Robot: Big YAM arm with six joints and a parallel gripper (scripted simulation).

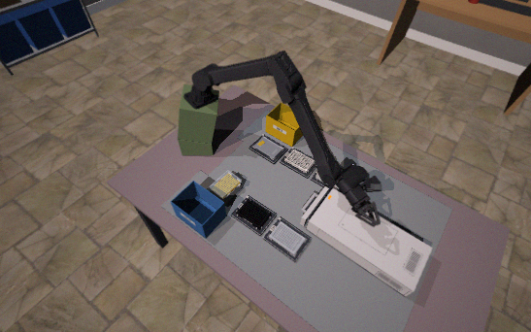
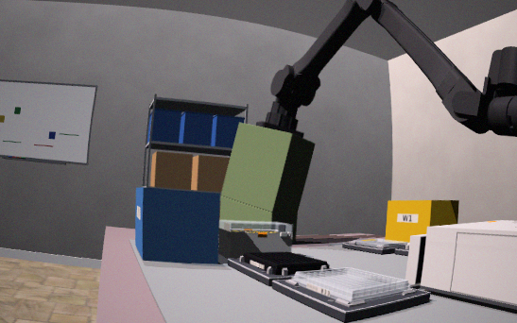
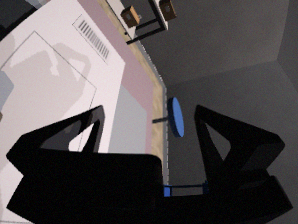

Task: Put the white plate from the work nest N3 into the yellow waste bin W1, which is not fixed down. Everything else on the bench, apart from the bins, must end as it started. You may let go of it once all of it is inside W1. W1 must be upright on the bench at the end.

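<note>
Your pincer (image 1: 369,215) stands spread wide and grasps nothing; it hangs over the top of the big white instrument box (image 1: 368,238), well apart from every plate. The white plate (image 1: 297,160) is, as far as I can judge, the pale one sitting in a dark nest (image 1: 284,165) just beside the yellow waste bin W1 (image 1: 281,127), with the arm's forearm crossing close past it. Be wary, though: no nest label is readable in any view, so you cannot confirm which nest is N3, and a pale see-through plate (image 1: 287,238) in the front row could be mistaken for it. Expect the plate to be light, stiff and smooth-walled, likely slippery plastic. I'd take it across its short sides at the rim, squarely, and lift straight up so the nest does not come along. The bin is loose, so a nudge from the plate or the arm could tip it; lower the plate in rather than tossing it. Another nest (image 1: 316,178) is mostly hidden under the arm, the wrist view shows only the two black fingers with box top and floor beyond, and the exterior view cuts off the pincer at its right edge
</note>
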